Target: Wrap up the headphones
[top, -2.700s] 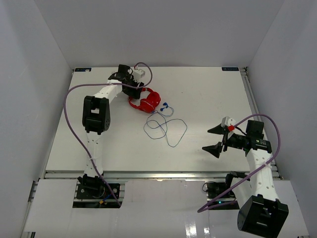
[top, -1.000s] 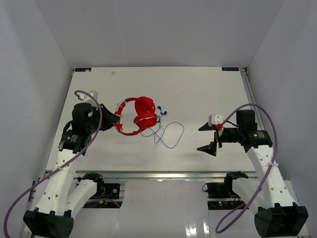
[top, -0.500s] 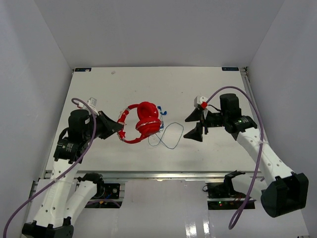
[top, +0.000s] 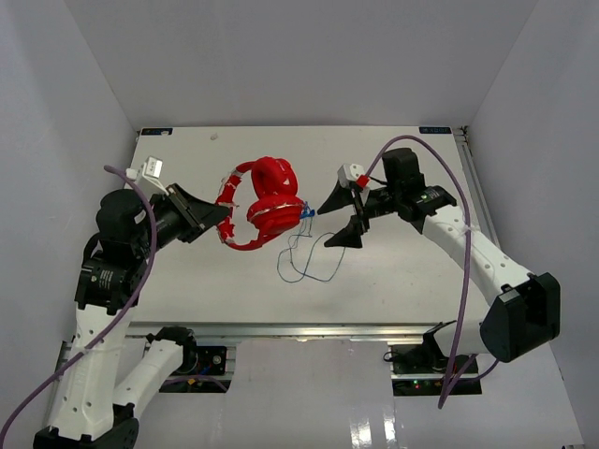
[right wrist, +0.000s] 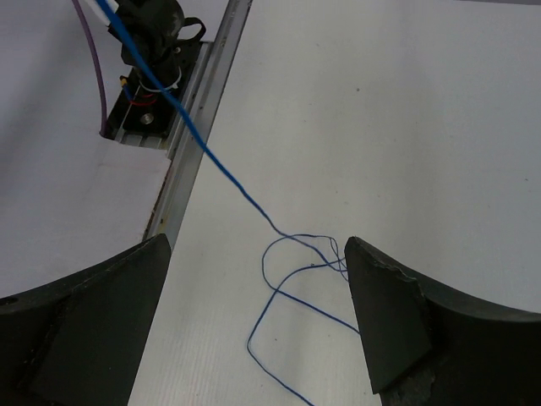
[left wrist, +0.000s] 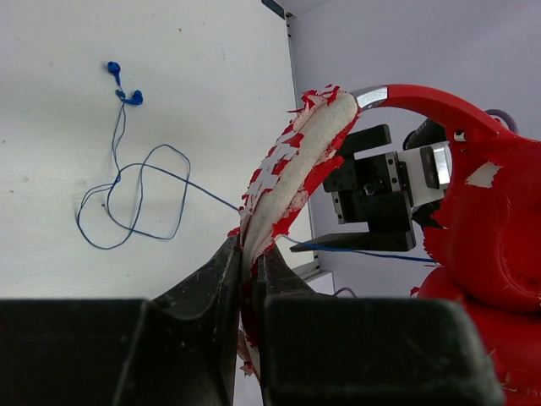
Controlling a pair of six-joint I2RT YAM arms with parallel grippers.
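Note:
Red headphones (top: 265, 201) hang in the air over the middle of the white table (top: 402, 168). My left gripper (top: 223, 228) is shut on their worn, padded headband (left wrist: 292, 165); in the left wrist view the jaws (left wrist: 249, 247) pinch the band, with one red earcup (left wrist: 499, 220) at the right. A thin blue cord (top: 304, 264) drops from the headphones to loose loops on the table, and its blue earbuds lie flat. My right gripper (top: 328, 225) hovers open just right of the headphones. In its own view the gripper (right wrist: 254, 245) is above the cord loops (right wrist: 283, 283), holding nothing.
Thick purple cables (top: 416, 145) arc off both arms. The metal rail (right wrist: 199, 127) of the table's near edge and the left arm's base mount (right wrist: 152, 51) lie behind the taut cord in the right wrist view. White walls close in the table on three sides.
My left gripper has raised the headphones up off the table. My right gripper has swung left to just beside the headphones, still open.

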